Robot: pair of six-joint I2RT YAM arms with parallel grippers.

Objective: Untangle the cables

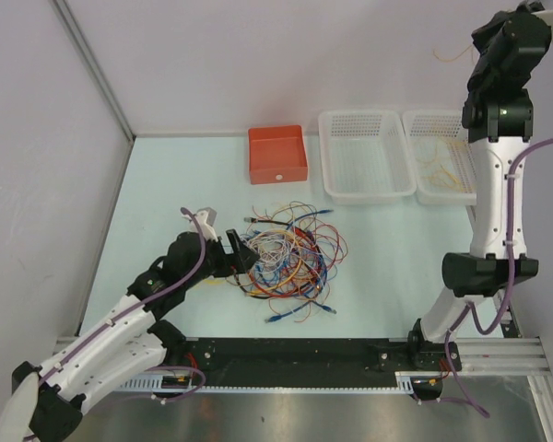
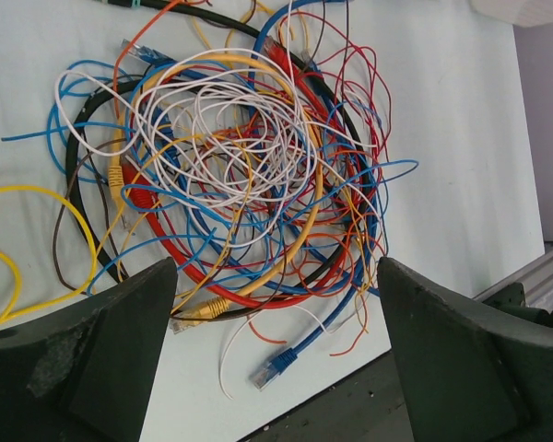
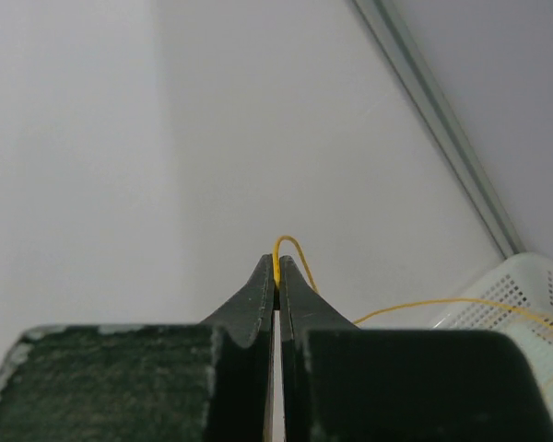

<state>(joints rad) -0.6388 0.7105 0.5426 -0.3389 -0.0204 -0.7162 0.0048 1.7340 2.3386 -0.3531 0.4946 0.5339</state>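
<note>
The cables (image 1: 290, 253) lie in one tangled heap of red, orange, yellow, blue, white and black wires at the table's middle. In the left wrist view the heap (image 2: 240, 157) fills the frame, with a blue plug (image 2: 275, 366) and a yellow plug (image 2: 203, 313) at its near edge. My left gripper (image 1: 235, 258) is open and empty at the heap's left edge, its jaws (image 2: 275, 276) wide apart either side of the heap's near edge. My right gripper (image 1: 479, 44) is raised high at the back right, shut (image 3: 277, 269) on a thin yellow wire (image 3: 295, 249) that trails down towards a basket.
A red box (image 1: 278, 154) stands behind the heap. Two white mesh baskets stand at the back right: the left one (image 1: 366, 195) looks empty, the right one (image 1: 417, 157) holds yellow wires and also shows in the right wrist view (image 3: 535, 285). A black rail (image 1: 304, 354) runs along the near edge.
</note>
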